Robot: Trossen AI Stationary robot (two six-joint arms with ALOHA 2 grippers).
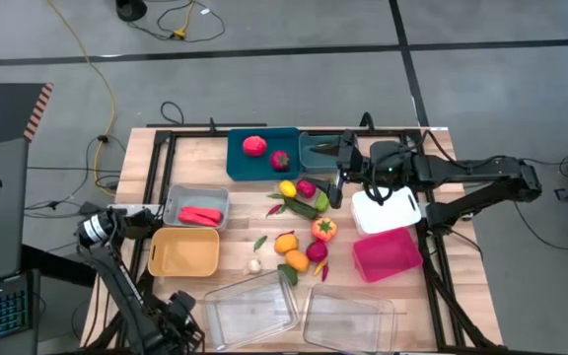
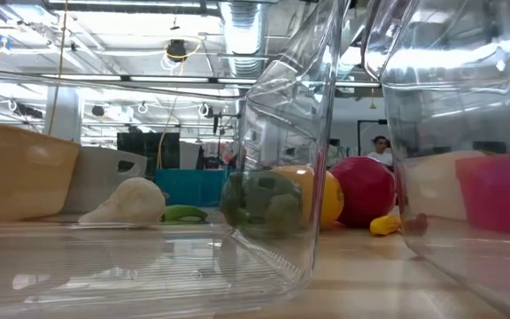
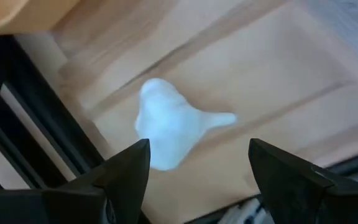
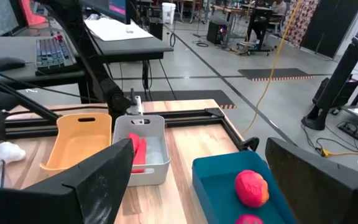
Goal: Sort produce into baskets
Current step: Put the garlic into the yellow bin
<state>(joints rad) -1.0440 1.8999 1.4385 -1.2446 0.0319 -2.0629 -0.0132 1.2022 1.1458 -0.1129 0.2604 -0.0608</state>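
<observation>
My left gripper (image 1: pixel 179 312) sits at the near-left corner of the table, jaws partly spread and holding nothing. The left wrist view shows a white lumpy piece (image 3: pixel 169 124) on the wood just ahead of the fingertips and roughly between them. The black table frame (image 3: pixel 39 130) runs close beside it. My worry here is that one finger lands on a lobe instead of straddling the piece. That could skid it toward the frame and off the edge, or squeeze it out sideways. The high view shows this piece clear of the arm. The left wrist view shows it best, and the right wrist view shows it as a pale spot (image 4: pixel 10 151) to the left of the tan bin (image 4: pixel 79 149).

Most of the unsorted produce (image 1: pixel 304 222) lies in a tight cluster between the two arms, well apart from the left gripper. I judge that reaching into it risks dragging neighbouring pieces along. The low view looks through the clear trays (image 2: pixel 290 177) and shows how closely those pieces sit. It shows no gripper.

My right gripper (image 1: pixel 341 158) hangs at the far edge, jaws wide and empty, beside the teal bin (image 1: pixel 240 163) that holds red fruit (image 1: pixel 254 146). Dropping from there could clip a bin wall.
</observation>
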